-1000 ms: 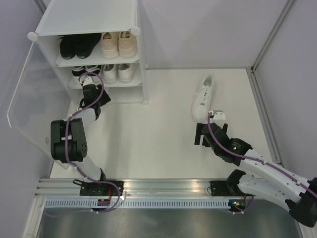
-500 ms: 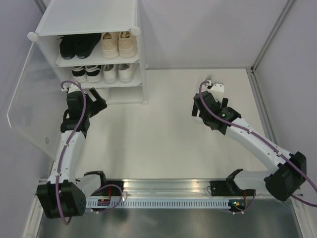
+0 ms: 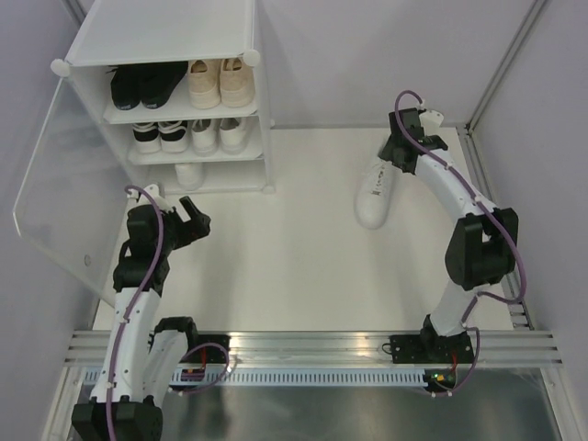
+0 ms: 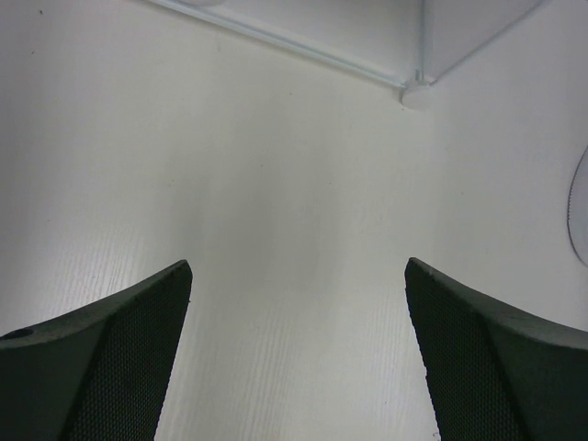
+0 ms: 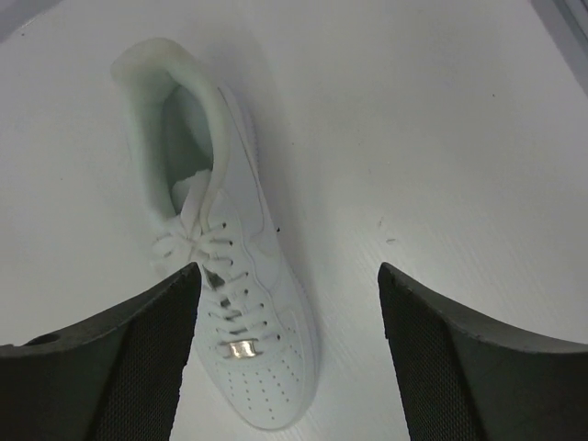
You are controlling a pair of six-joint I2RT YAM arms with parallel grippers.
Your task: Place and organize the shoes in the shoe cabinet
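One white sneaker lies on the floor at the right, also seen in the right wrist view. My right gripper hovers over its heel end, open, with the laces beside the left finger. The shoe cabinet stands at the far left. It holds a black pair and a beige pair on one tier, a black-and-white pair and a white pair below, and one white shoe on the bottom tier. My left gripper is open over bare floor.
The cabinet's frosted door hangs open to the left of the left arm. A round corner connector of the cabinet shows ahead of the left gripper. Walls and a metal rail close the right side.
The left gripper has opened and drawn back from the cabinet's bottom tier, where a white shoe now shows. The right arm has swung far out over the floor sneaker's heel.
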